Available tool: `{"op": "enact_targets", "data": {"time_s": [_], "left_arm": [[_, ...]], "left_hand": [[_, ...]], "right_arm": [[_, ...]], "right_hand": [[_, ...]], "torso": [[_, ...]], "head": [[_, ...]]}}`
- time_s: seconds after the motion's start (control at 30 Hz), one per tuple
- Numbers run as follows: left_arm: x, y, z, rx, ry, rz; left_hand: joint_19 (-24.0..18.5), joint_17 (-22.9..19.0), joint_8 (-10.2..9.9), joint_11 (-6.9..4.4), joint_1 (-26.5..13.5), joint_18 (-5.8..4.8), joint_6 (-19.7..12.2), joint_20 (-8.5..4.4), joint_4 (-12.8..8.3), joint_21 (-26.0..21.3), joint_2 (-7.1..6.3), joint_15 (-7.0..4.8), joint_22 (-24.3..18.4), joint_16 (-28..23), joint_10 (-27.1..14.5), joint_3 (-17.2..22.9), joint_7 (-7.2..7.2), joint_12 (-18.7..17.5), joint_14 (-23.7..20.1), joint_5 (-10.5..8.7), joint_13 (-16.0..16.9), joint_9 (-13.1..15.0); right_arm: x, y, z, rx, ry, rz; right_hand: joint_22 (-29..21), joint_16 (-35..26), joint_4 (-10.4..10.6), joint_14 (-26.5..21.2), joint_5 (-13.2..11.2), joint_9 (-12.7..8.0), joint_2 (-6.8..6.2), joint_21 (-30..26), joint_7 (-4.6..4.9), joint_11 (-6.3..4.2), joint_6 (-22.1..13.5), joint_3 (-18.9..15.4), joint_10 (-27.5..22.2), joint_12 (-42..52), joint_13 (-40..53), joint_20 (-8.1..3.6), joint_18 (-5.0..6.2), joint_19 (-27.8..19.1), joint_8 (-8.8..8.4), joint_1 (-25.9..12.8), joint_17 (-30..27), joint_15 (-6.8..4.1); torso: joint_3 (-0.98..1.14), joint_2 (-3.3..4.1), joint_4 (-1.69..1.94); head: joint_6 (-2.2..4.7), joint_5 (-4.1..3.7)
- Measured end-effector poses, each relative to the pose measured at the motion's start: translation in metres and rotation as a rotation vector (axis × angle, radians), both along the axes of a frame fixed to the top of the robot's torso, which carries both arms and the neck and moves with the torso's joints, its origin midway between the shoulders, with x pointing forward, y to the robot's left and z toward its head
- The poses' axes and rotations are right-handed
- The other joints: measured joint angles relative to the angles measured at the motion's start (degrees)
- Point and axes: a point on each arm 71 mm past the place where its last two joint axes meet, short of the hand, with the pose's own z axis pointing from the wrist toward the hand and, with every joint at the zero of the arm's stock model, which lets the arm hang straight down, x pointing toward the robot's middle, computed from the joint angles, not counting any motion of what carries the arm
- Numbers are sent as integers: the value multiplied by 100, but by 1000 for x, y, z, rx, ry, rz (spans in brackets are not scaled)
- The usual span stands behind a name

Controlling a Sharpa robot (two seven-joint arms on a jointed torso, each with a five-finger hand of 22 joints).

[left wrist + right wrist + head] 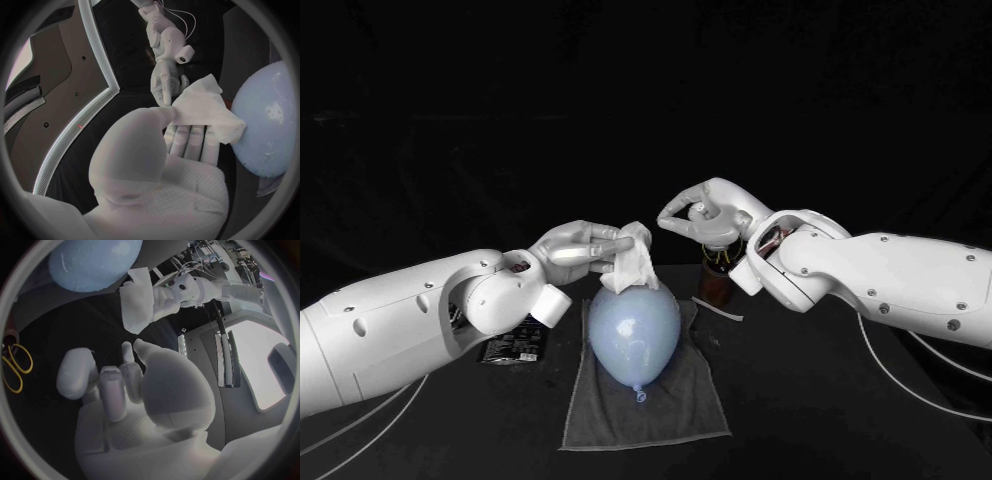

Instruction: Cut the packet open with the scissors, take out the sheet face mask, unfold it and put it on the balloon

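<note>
A grey towel (653, 415) lies lengthwise at lower centre of the head view on the black table (444, 420), with the pale blue balloon (635, 335) on its upper half, knot toward the bottom edge of the frame. A dark packet (514, 345) lies flat left of the towel, partly covered by the left forearm. A dark brownish container stands just right of the balloon's upper end, directly beneath the right hand (700, 212). Yellow-handled scissors (15, 365) stand in the brownish container at the left rim of the right wrist view. Both forearms flank the balloon at mid frame. Open table surface lies at lower left and lower right of the towel, and thin cables cross the lower right corner. The left hand (577, 252), left of centre, pinches the sheet face mask (639, 262) between thumb and fingers. The mask is white, crumpled and partly folded, and hangs from the pinch with its lower edge at the balloon's upper end; contact cannot be confirmed. The right hand holds nothing, its fingers curled round toward the thumb.
</note>
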Motion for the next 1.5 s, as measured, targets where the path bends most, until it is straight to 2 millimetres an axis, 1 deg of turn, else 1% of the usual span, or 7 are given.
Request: {"op": "enact_targets", "data": {"time_s": [0.3,0.43,0.9,1.03,1.27,1.4,1.5], "left_arm": [[-4,2,1,4,-6,-19],[-6,2,2,8,-11,-33],[-11,0,2,21,-27,-71],[-12,-1,2,24,-30,-77],[-12,-1,3,26,-32,-81],[-12,-1,2,28,-33,-81],[-12,0,2,29,-34,-81]], "left_hand": [[0,0,-15,0,0,1,-26,0,-71,0,0,-17,0,-35,0,71,-27,0,18,0,0,15],[0,0,-15,0,0,0,-27,0,-118,0,0,-17,0,-35,0,117,-28,0,18,-1,1,15],[-1,0,-26,0,0,-7,-28,0,-134,0,0,-16,-1,-35,0,133,-29,0,17,-1,1,20],[-1,0,-1,0,0,-10,-29,0,-134,0,0,-16,-1,-35,0,133,-30,0,17,-1,1,20],[-1,0,3,0,0,-15,-38,0,-134,0,0,-16,-1,-35,0,133,-39,0,17,-1,1,23],[-1,0,3,0,0,-17,-39,0,-134,0,0,-16,-1,-35,0,133,-39,0,17,-1,1,23],[-1,0,3,0,0,-19,-39,0,-134,0,0,-16,-1,-35,0,133,-40,0,17,-1,1,23]], "right_arm": [[-3,6,-10,80,69,12],[-3,10,-14,100,87,21],[-3,20,-17,129,106,50],[-3,22,-19,128,111,60],[-4,24,-21,120,116,75],[-5,25,-21,116,114,83],[-7,24,-20,116,109,88]], "right_hand": [[2,-4,104,4,44,-151,-151,-173,138,153,-262,-194,-130,-56,0,72,0,-72,-219,-150,3,124],[3,-5,85,-7,44,-197,-213,-240,178,216,-343,-306,-188,-113,0,103,75,-103,-286,-147,3,144],[0,0,-43,7,20,-230,-233,-292,159,241,-308,-421,-204,-134,0,162,96,-125,-300,92,-1,170],[-2,0,-198,7,20,-202,-127,-257,85,239,-80,-346,-202,-133,0,162,96,-125,-144,299,-1,170],[-1,-3,-326,-53,21,-116,11,-140,-98,73,268,-260,-101,-40,0,97,95,-60,149,437,0,104],[1,-4,-551,-63,20,-12,144,13,-232,-85,419,-67,49,135,24,-20,94,-9,428,570,2,-9],[2,-5,-683,-43,7,108,234,147,-259,-129,396,138,105,242,22,-73,92,44,649,586,3,-49]], "torso": [[-3,4,2],[-4,6,4],[-8,1,5],[-8,0,4],[-7,-1,2],[-4,-1,1],[-4,-1,1]], "head": [[-8,-13],[-14,-14],[-39,-18],[-40,-10],[-53,-9],[-56,-9],[-59,-13]]}}
